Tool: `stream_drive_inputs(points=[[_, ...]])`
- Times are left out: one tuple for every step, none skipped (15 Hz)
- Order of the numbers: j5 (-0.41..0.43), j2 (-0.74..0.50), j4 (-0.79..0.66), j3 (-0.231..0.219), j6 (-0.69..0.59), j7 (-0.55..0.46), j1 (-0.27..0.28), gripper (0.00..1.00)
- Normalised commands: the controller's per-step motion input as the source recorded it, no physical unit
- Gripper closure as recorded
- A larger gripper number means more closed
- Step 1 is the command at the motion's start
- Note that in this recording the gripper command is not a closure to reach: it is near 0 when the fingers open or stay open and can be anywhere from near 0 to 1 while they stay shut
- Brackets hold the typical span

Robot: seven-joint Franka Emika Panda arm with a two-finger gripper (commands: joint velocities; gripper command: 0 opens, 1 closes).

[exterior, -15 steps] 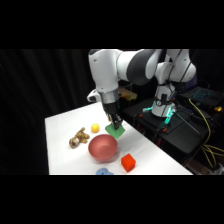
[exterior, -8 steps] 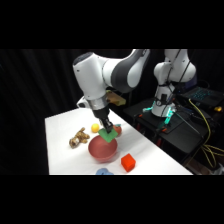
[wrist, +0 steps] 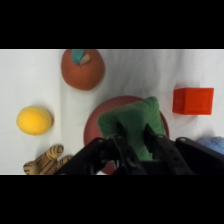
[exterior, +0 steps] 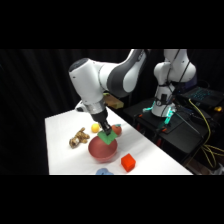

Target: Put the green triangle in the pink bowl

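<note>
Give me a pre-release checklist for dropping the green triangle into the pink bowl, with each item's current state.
1. Block held: the gripper is shut on the green triangle. Ok.
2. Block over target: in the wrist view the triangle sits above the pink bowl; the side view agrees. Ok.
3. Bowl free of other items: the block hides most of its inside. Cannot tell.
4. Neighbours apart from the bowl: the red cube, the yellow ball and the reddish fruit all lie outside the rim. Ok.
5. Drop height: the triangle looks close to the rim in the side view, but the gap is unclear. Cannot tell.
</note>
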Motion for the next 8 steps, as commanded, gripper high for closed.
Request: stream_drive_inputs(points=[[0.002, -0.01, 0.12, -0.005, -0.15, -0.09, -0.005, 0.0], [0.002, -0.01, 0.12, -0.005, -0.15, -0.09, -0.004, 0.0], [0.003, -0.01, 0.12, -0.004, -0.14, -0.09, -0.003, 0.0], [0.003, -0.01, 0.13, -0.004, -0.14, -0.08, -0.002, 0.0], [0.002, -0.01, 0.12, -0.004, -0.14, -0.08, -0.001, 0.0], [0.003, -0.02, 0.12, -0.003, -0.14, -0.08, 0.0, 0.0], [0.0, -0.02, 0.12, -0.003, -0.14, -0.07, 0.003, 0.0], [-0.009, -0.01, 0.12, -0.011, -0.14, -0.03, 0.01, 0.0]])
